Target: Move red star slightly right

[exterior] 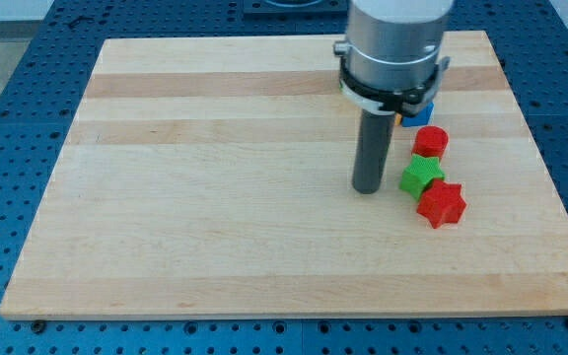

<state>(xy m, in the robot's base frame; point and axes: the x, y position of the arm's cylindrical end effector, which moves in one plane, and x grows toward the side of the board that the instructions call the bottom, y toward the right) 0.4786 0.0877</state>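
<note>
The red star (442, 204) lies on the wooden board (215, 197) at the view's right. A green star (421, 176) touches it on its upper left. A red cylinder (431, 142) sits just above the green star. A blue block (418, 109) shows partly behind the arm's grey body. My tip (368, 188) rests on the board just left of the green star and up-left of the red star, a small gap away from both.
The arm's grey cylindrical body (394, 44) hangs over the board's top right and hides part of the blue block. The board's right edge (550, 187) lies a short way right of the red star. A blue perforated table surrounds the board.
</note>
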